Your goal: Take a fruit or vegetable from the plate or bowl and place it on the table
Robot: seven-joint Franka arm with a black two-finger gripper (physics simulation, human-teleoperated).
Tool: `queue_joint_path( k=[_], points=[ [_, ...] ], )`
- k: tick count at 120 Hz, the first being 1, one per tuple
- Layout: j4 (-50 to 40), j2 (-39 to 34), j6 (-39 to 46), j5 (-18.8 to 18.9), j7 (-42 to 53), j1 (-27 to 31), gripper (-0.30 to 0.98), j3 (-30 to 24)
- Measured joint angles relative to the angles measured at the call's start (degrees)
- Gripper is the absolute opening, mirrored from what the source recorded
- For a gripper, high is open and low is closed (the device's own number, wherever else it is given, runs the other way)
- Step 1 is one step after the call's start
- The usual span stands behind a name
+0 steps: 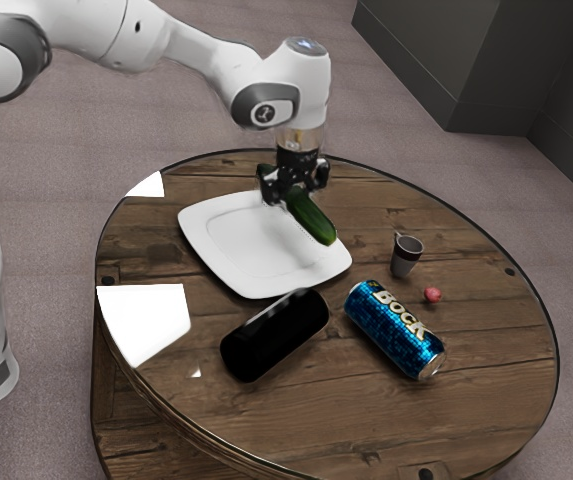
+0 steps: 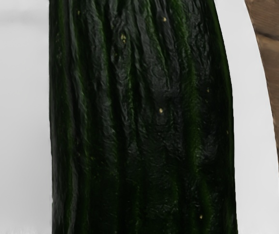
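Cucumber (image 2: 144, 117): dark green, near black in places, brighter green streaks lengthwise, scattered pale yellowish specks. Plate (image 1: 256, 250): plain white. Worktop (image 1: 486, 380): brown, darker wood-grain lines. Can (image 1: 396, 332): blue, mosaic of lighter and darker squares, pale lettering "BOCK", silvery end. Cylinder (image 1: 274, 336): glossy black, greyish highlight. Cup (image 1: 405, 257): grey above, dark brownish below. Small ball (image 1: 433, 295): pinkish red. Hand (image 1: 294, 192): black. Arm (image 1: 191, 48): white, grey joint caps. Floor (image 1: 51, 240): mauve-grey.
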Motion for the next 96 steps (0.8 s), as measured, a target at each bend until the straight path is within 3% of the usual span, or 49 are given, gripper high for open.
queue_joint_path(
  k=[10, 31, 50, 82, 96],
  points=[
    [3.9, -0.3, -2.3, -0.1, 0.6, 1.4, 0.22, 3.4],
    [19.3, 9.3, -8.1, -1.1, 2.2, 7.0, 0.21, 5.4],
    [32.1, 20.6, -12.9, -2.4, 3.8, 4.8, 0.2, 5.6],
    [39.9, 28.4, -17.4, -3.5, 6.3, 7.8, 0.19, 5.6],
    [40.5, 29.0, -16.4, -3.3, 8.1, 8.6, 0.45, 5.6]
  ],
)
